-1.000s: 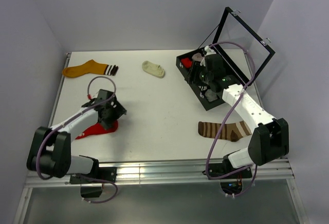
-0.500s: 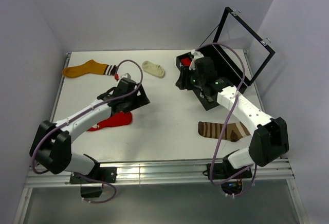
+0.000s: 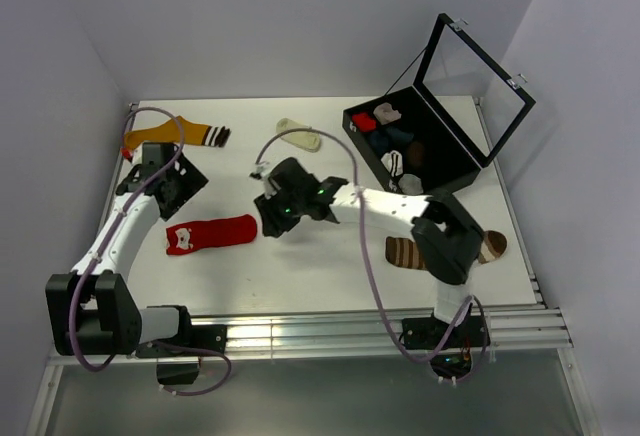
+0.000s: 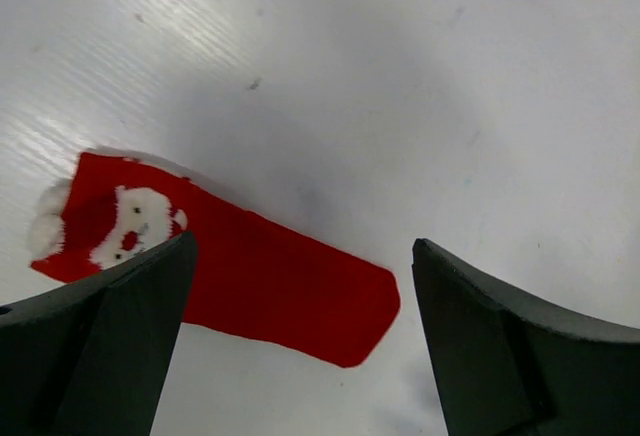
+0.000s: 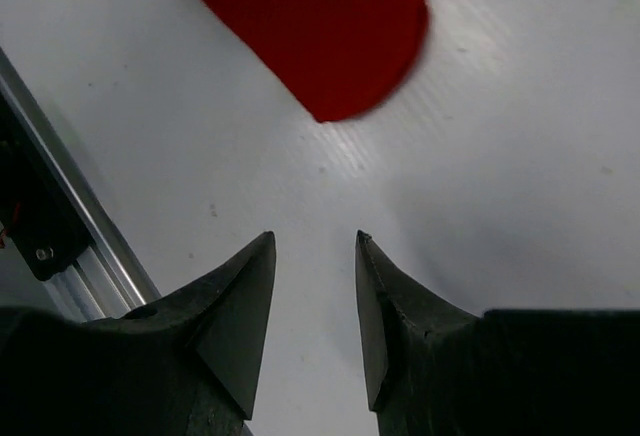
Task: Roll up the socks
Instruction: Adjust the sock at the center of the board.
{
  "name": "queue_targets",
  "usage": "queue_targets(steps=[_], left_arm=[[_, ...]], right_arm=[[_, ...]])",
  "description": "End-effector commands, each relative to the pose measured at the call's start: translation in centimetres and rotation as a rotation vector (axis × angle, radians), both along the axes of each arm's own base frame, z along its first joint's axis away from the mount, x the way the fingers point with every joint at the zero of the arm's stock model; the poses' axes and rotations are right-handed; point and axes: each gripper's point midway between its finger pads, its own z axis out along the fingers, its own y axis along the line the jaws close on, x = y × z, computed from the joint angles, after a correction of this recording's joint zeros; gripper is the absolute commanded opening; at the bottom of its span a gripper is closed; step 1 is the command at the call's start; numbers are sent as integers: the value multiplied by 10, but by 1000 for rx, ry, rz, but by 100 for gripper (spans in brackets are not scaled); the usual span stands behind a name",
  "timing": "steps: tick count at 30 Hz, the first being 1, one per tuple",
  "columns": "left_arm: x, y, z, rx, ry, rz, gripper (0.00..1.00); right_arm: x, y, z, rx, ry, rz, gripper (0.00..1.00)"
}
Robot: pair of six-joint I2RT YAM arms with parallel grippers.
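White table boxed in by pale lilac walls, seen from above. Down at the front left, spotting the red sock (image 3: 215,232) lying flat and unrolled, with a white bear-like face at its left end. Hanging just behind that end, the left gripper (image 3: 176,186); stretched right across the table to the opposite end, the right gripper (image 3: 272,216), just beside the toe. Further back, picking out a mustard sock (image 3: 170,134) with a striped cuff and a short cream sock (image 3: 300,135), both flat and well apart. Off to the right, a black case (image 3: 455,161) with its lid up and small bundles inside. At the front right, a brown striped sock (image 3: 408,252), partly hidden under the right arm. Over to the left wrist view: looking down on the red sock lying slantwise on the white surface, bear-like face at the left, jaws spread wide on either side with nothing between them and clear of the fabric. Now the right wrist view: jaws drawn fairly close but parted, gap bare, gripping nothing; rounded red end just ahead of the tips, not touching; metal table rail running along the left.
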Motion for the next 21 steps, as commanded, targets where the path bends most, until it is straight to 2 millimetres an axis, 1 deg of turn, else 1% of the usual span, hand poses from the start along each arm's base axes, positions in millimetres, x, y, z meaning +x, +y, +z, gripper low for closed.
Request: queue_targets(steps=[1,2,4,6,7,8,9,10,11,12,15,16,17,18,19,20,21], left_arm=[[-14,24,-14,-8,55,33,95],[-16,34,-20,-20,69,67,95],[-17,36,-31,-55,91,77,94],[-18,36,-49,-86,138,88,93],[-15,34,-53,-98,137,85,93],[-16,28,-64,-131,164,82,93],[-19,24,-72,-150,180,76,93],[-18,24,-79,-157,183,78,92],[-19,15,-83,-203,190,74,92],[-24,11,-91,-225,205,71,92],[-30,-1,-103,-289,235,72,92],[-36,-5,-110,-305,253,75,92],[-35,-13,-111,-328,247,72,92],[-38,-22,-112,-366,248,65,92],[-48,-32,-118,-401,268,62,92],[-49,-48,-116,-446,263,63,92],[-46,-58,-114,-476,241,57,92]], right_arm=[[-11,49,15,71,-58,128,45],[-11,59,9,67,-56,137,44],[-16,67,7,65,-50,154,43],[-14,65,5,63,-53,134,43],[-15,61,1,53,-54,128,43],[-14,59,6,60,-63,116,43],[-12,56,7,58,-78,97,43],[-13,52,3,48,-75,89,43],[-12,47,8,49,-83,77,43],[-9,44,9,40,-97,59,43],[-7,32,13,39,-111,23,43],[-5,24,9,27,-106,-8,43],[-3,20,15,40,-112,-25,43],[3,14,16,44,-111,-52,43],[8,8,16,40,-117,-82,43],[9,1,15,40,-106,-112,43],[13,-4,16,39,-109,-138,42]])
